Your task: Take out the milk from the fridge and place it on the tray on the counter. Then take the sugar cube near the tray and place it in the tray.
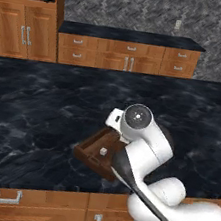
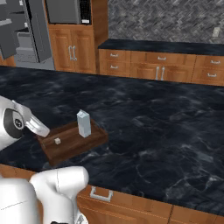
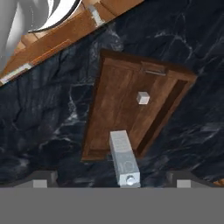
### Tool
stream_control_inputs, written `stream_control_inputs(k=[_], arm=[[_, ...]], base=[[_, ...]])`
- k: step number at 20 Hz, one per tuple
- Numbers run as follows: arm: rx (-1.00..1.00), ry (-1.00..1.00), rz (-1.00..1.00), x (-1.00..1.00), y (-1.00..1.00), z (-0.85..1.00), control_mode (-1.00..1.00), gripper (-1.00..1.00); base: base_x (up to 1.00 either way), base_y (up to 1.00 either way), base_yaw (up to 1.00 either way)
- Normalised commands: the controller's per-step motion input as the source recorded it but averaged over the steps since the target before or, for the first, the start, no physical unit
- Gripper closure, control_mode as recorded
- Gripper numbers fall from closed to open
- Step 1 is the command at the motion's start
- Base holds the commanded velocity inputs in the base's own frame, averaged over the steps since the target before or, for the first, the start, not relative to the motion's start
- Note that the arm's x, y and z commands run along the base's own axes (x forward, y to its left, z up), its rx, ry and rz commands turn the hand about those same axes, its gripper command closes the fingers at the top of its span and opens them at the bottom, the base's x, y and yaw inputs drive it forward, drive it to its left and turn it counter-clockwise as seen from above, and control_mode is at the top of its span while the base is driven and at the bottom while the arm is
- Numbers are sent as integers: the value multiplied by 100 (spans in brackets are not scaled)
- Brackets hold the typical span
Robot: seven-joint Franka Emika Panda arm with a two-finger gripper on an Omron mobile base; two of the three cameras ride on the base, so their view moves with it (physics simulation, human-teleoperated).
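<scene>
— Milk [image 2: 83, 123]?
— Upright inside the tray [image 2: 89, 141], toward its 2 o'clock end in the right base view. The tray sits on the black bench [image 2: 144, 113], near its front edge.
— Sugar cube [image 2: 57, 141]?
— Also in the tray, at 8 o'clock from the carton, apart from it.
— Pincer [image 3: 111, 181]?
— Spread wide, holding nothing, looking down over the tray. Fridge [image 2: 26, 30] stands at 11 o'clock.
</scene>
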Motion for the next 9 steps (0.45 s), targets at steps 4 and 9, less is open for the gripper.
stream_control_inputs(k=[4, 9], arm=[[2, -10, 3, -82, -59, 100, -100, -100], [1, -4, 7, -86, -82, 82, -100, -100]], base=[[0, 0, 0], [0, 0, 0]])
